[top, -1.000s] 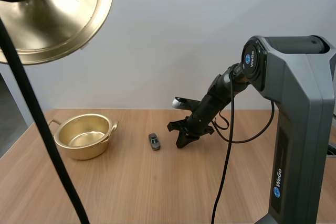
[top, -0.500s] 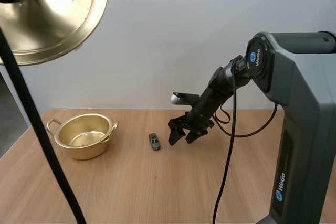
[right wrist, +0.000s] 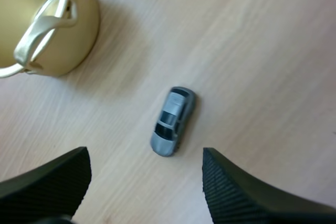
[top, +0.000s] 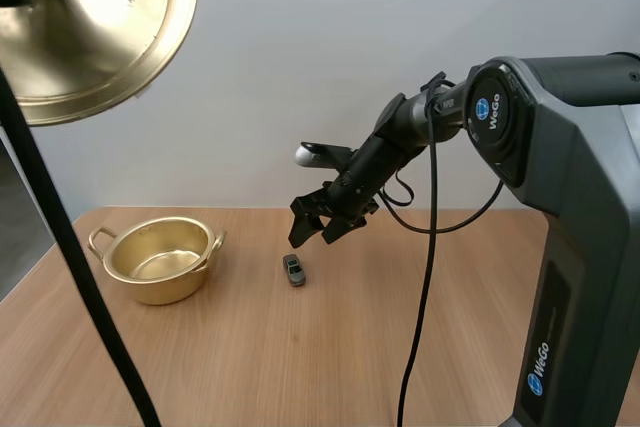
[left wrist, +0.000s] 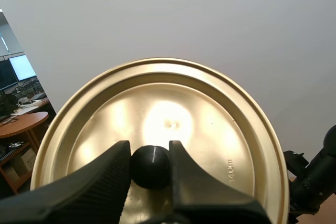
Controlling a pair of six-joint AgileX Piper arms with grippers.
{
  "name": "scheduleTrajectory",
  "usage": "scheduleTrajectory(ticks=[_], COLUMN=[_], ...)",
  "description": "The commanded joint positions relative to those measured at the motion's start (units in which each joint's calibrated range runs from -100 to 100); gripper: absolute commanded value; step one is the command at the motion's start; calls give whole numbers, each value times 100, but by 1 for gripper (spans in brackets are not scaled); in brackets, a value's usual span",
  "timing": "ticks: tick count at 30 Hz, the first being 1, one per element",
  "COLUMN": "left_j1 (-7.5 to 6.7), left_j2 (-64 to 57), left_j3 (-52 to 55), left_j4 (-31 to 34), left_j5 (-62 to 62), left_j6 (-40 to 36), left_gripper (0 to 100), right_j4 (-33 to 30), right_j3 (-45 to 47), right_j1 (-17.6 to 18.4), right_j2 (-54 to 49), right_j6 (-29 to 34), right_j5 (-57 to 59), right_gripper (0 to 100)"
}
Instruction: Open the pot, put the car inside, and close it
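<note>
Comparing the high view with the earlier frames, the right gripper (top: 311, 235) is found raised off the table (top: 300, 367) and carried from centre-right to the frame's centre. It is held open above the car (top: 293, 269), a little to its right and not touching it. The car is unmoved, lying on the table right of the pot (top: 160, 287), which stands uncovered at lower left. The lid (top: 90, 37) is held high at upper left, shifted slightly further left.

In the left wrist view, the lid's knob (left wrist: 150, 167) is pinched between the fingers of the left gripper (left wrist: 149, 156), so the lid is kept clear of the pot.

In the right wrist view, the fingers (right wrist: 52, 182) are spread wide, with the car on the table below the gap and the pot's handle nearby. Opening is judged complete. Car pick-up is judged the step in hand, and a descent is needed before closing.
</note>
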Motion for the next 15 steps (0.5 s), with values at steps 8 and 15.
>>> scheduleTrajectory(ticks=[8,15], left_j1=[1,1], left_j2=[-41,-190], left_j3=[-4,-4], left_j4=[37,37], left_j5=[0,0], left_j6=[4,4], left_gripper=[0,0], right_j4=[-2022,-2389], right_j3=[-7,-7], right_j1=[652,658], right_j2=[119,653], right_j6=[1151,1507], right_j5=[-1823,-1839], right_gripper=[100,100])
